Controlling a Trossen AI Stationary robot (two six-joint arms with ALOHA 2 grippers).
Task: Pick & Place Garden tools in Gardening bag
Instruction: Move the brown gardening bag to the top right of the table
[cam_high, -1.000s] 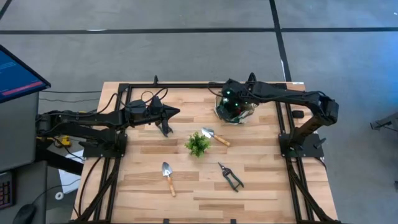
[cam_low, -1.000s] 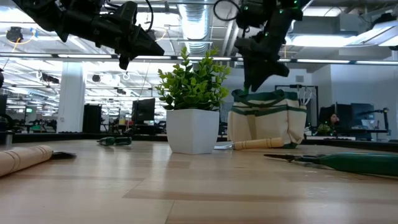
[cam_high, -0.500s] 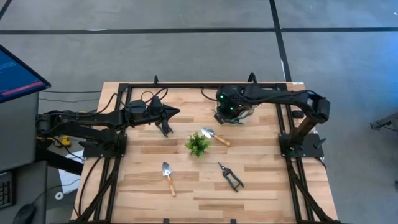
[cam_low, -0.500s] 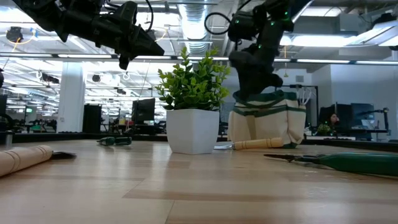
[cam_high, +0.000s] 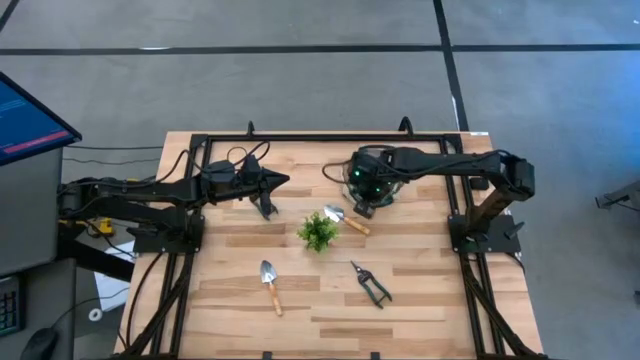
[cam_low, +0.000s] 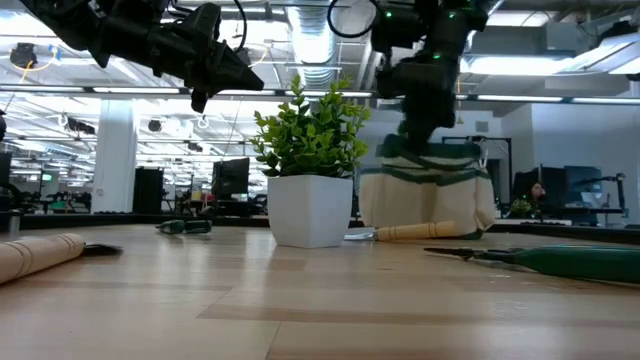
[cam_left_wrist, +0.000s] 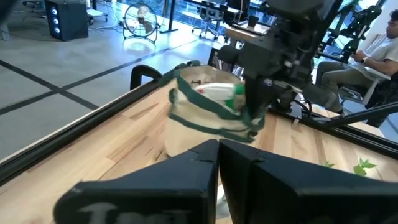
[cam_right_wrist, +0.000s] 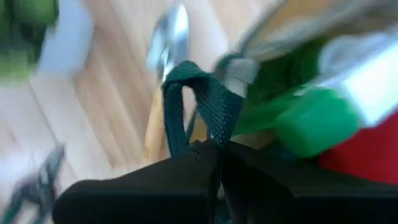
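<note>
The beige gardening bag (cam_low: 425, 200) with its dark green rim stands at the table's far middle and also shows in the left wrist view (cam_left_wrist: 205, 118). A green spray bottle (cam_right_wrist: 311, 118) and something red (cam_right_wrist: 367, 155) lie inside it. My right gripper (cam_right_wrist: 217, 149) is over the bag (cam_high: 364, 200), shut on its loop handle. A wooden-handled trowel (cam_high: 347, 220) lies beside the potted plant (cam_high: 318, 232). A second trowel (cam_high: 270, 285) and black pruning shears (cam_high: 370, 283) lie nearer the front. My left gripper (cam_high: 268, 200) hovers shut and empty at the left. My right gripper pinches the bag's dark green webbing loop handle (cam_right_wrist: 202, 93) between its two fingers, coming from above and pointing down. The loop stands out past the fingertips. The bag's bottom stays on the table, its top pulled toward the gripper.
The plant in its white pot (cam_low: 308, 205) stands at mid table, just in front of the bag. A black frame rail (cam_high: 330, 138) runs along the far edge. Bare wood lies at the near left and near right.
My right gripper has moved a little toward the near edge and the trowel. The bag has shifted with it toward the plant, its top swaying.
</note>
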